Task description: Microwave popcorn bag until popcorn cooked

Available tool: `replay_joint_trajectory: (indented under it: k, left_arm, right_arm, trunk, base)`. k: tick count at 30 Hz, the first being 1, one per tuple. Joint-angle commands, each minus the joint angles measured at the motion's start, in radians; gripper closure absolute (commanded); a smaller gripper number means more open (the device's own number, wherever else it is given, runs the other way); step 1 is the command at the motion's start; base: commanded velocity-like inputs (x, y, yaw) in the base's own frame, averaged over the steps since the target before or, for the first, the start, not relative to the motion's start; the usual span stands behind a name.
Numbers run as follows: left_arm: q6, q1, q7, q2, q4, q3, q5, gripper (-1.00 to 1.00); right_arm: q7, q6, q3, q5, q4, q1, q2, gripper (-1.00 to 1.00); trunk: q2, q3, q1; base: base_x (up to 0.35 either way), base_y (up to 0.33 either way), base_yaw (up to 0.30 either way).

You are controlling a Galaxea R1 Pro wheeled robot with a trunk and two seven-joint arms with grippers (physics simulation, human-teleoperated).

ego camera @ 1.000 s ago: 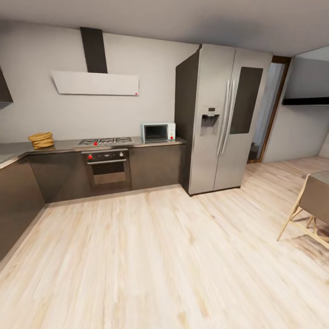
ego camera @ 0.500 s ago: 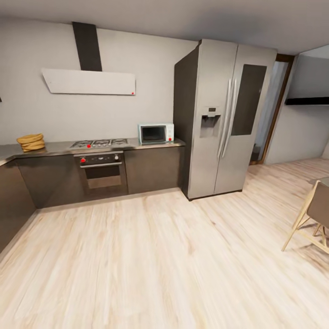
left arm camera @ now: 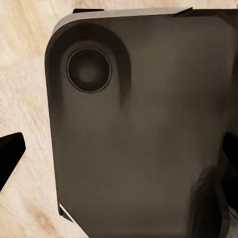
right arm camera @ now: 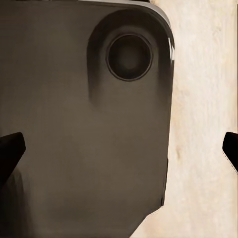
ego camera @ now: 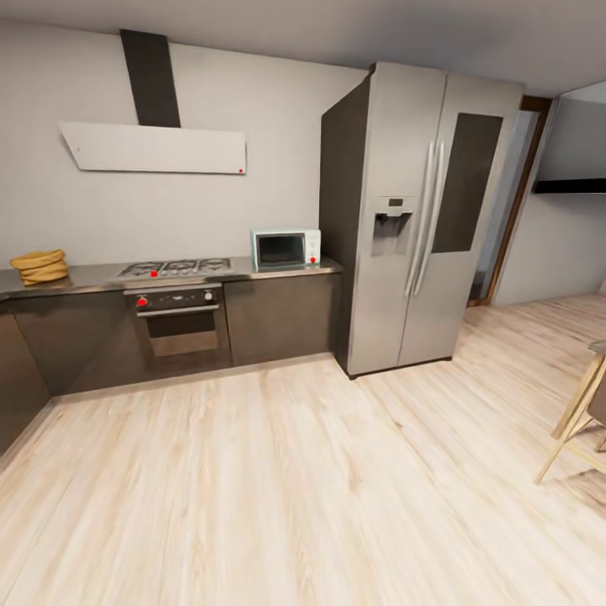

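I am far from the popcorn bag (ego camera: 39, 266). It sits on the worktop (ego camera: 84, 279) at my far left, well apart from the microwave (ego camera: 286, 248). My left arm is nearer. Both sets of fingers look spread apart, holding nothing.

From the head camera I count one popcorn bag (ego camera: 38, 266) on one bench (ego camera: 93, 279), one microwave (ego camera: 285, 248), one hob (ego camera: 174, 268), one built-in oven (ego camera: 178, 320), one white hood (ego camera: 156, 148) and one steel fridge (ego camera: 417, 219) with two doors. I count four red marks: one on the hob, one on the oven panel, one on the microwave, one on the hood. One chair (ego camera: 581, 421) shows in part at the edge. Each wrist camera gives me one dark rounded panel (left arm camera: 144, 129) with one round recess (left arm camera: 89, 71), and two black tips at the frame's sides.
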Motion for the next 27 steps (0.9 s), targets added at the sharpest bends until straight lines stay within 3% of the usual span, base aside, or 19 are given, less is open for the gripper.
replay_joint_trajectory:
  k: [1,27]
  left_arm:
    - [-0.002,0.0,-0.001,0.0,0.0,0.001,0.001,-1.0]
    - [-0.002,0.0,-0.001,-0.001,0.0,0.0,0.0,-1.0]
  right_arm:
    - [0.0,-0.003,0.0,-0.001,0.0,0.0,-0.001,-1.0]
    - [0.0,-0.003,0.0,-0.001,0.0,0.0,0.0,-1.0]
  trunk:
    - [0.0,-0.001,0.001]
    - [0.0,-0.001,0.001]
  base:
    - [0.322,0.0,0.0]
    - [0.322,0.0,0.0]
